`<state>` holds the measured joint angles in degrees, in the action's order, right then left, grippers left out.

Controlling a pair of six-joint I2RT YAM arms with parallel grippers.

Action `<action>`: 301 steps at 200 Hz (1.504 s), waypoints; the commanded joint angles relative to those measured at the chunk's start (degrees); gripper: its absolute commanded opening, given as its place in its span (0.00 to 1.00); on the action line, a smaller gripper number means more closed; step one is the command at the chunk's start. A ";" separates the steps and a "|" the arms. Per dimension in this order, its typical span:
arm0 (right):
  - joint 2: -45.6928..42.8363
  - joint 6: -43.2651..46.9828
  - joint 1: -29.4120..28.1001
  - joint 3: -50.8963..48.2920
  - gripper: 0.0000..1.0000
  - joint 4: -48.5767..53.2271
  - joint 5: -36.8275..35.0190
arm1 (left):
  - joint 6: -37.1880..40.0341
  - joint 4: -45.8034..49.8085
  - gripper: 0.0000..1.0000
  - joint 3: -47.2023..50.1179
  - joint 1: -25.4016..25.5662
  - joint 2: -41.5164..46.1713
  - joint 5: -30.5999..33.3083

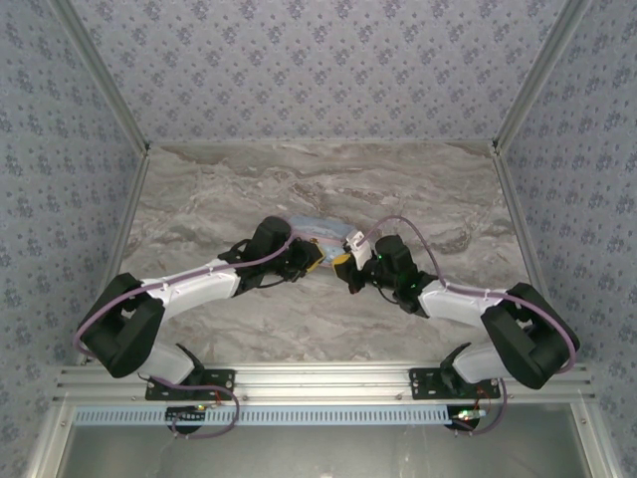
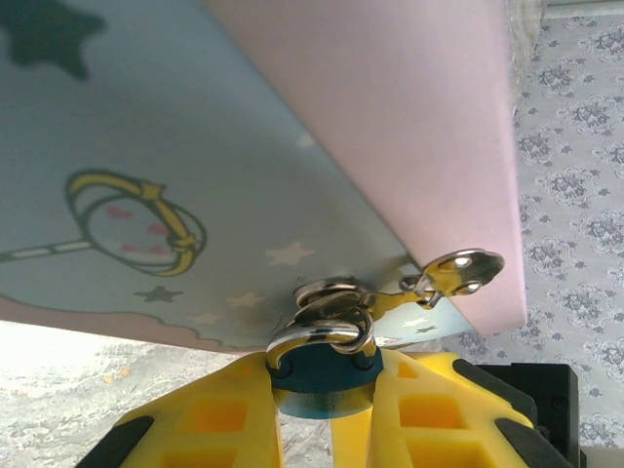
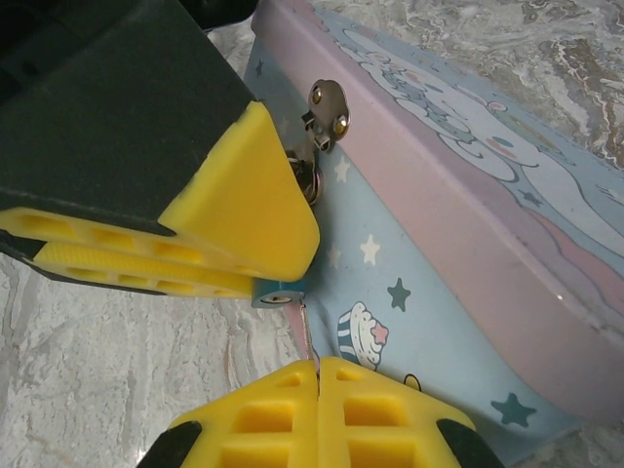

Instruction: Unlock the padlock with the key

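**Clamped on a Tiny Padlock, Key Pinched Alongside**

Reaches in over a grey-veined marble table (image 1: 219,189) from both near corners, with the left arm (image 1: 199,284) and the right arm (image 1: 458,299) bent inward to meet mid-table, between walls (image 1: 299,70) papered in a blue floral print. Meets there over a pastel-blue tin (image 1: 315,229), pink-lidded, printed with stars, a cupcake and a cartoon figure, set on the marble. Clamps the left gripper (image 2: 327,390) on the padlock (image 2: 314,372), with one yellow finger (image 2: 234,419) pressed to each side of the small blue body. Holds that padlock right against the tin's blue front wall, just under the edge of the lid (image 2: 409,117), with the thin metal shackle (image 2: 317,336) looped through a silver hasp (image 2: 327,291) on the tin. Shows, beside the hasp, a small round latch tab (image 2: 460,270) standing out from the lid's edge. Closes the right gripper (image 3: 318,375) tip to tip, seen from the right wrist just below the left gripper's fingers, with the yellow pads (image 3: 370,419) pressed flat together. Pinches there the key (image 3: 308,336), a thin sliver of metal rising from the seam to the padlock's lower end. Cannot tell whether the tip sits inside the keyhole or only touches the body.
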<state>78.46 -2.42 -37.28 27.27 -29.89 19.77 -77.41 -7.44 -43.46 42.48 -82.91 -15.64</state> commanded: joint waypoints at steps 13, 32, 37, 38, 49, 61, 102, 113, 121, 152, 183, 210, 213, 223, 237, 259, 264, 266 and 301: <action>1.46 -0.94 -0.16 1.74 0.00 0.28 1.14 | 0.93 -1.52 0.13 -0.99 0.06 0.95 -1.41; 1.52 -0.93 -0.14 1.54 0.00 -0.05 1.32 | 0.94 -1.60 0.13 -0.92 0.02 0.76 -1.41; 1.52 -0.98 -0.08 1.48 0.00 -0.22 1.41 | 0.94 -1.63 0.13 -0.92 0.04 0.76 -1.41; 1.52 -0.99 -0.12 1.48 0.00 -0.19 1.45 | 0.94 -1.58 0.13 -0.92 0.05 0.75 -1.41; 1.52 -0.93 -0.21 1.39 0.00 -0.32 1.49 | 0.96 -1.69 0.13 -0.92 -0.01 0.73 -1.46; 1.53 -1.06 -0.13 1.39 0.00 -0.44 1.55 | 0.85 -1.74 0.13 -0.92 0.06 0.62 -1.56; 2.18 -1.19 -0.12 2.02 0.00 -0.82 2.85 | 0.83 -1.92 0.13 -0.79 0.04 0.34 -1.66; 2.33 -1.27 -0.23 2.13 0.00 -0.87 3.16 | 0.85 -1.96 0.13 -0.83 0.02 0.30 -1.66; 2.34 -1.28 -0.19 2.17 0.00 -0.75 3.15 | 0.85 -1.96 0.13 -0.75 0.03 0.35 -1.63; 1.88 -1.19 -0.06 1.31 0.00 -0.08 2.47 | 0.84 -1.87 0.13 -0.47 -0.04 0.53 -1.42; 0.49 -1.27 0.21 0.00 0.00 0.60 2.29 | 0.85 -1.96 0.13 -0.28 -0.12 0.64 -1.41; -0.18 -1.39 0.41 -0.38 0.00 0.53 2.25 | 0.94 -2.10 0.13 -0.30 -0.17 0.45 -1.57; -0.16 -1.41 0.45 -0.33 0.00 0.46 2.29 | 0.89 -2.13 0.13 -0.24 -0.12 0.39 -1.59; -0.18 -1.46 0.45 -0.26 0.00 0.35 2.29 | 1.02 -2.14 0.13 -0.28 -0.12 0.46 -1.59; -0.20 -1.45 0.45 -0.03 0.00 0.29 2.30 | 1.20 -2.07 0.13 -0.31 -0.12 0.35 -1.63; -0.23 -1.41 0.70 0.07 0.00 0.18 2.29 | 1.29 -1.96 0.13 -0.10 -0.12 0.38 -1.67; -0.23 -1.37 0.71 0.13 0.00 0.31 2.36 | 1.30 -2.01 0.13 -0.06 -0.12 0.38 -1.72; -0.30 -1.43 0.71 0.15 0.00 0.22 2.42 | 1.30 -2.04 0.13 -0.05 -0.12 0.38 -1.69; -0.32 -1.45 0.71 0.41 0.00 0.42 3.30 | 1.40 -1.96 0.13 -0.04 -0.12 0.37 -1.72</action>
<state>79.37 -3.25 -36.88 27.42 -30.00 22.04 -77.38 -7.49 -43.46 42.44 -82.94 -15.86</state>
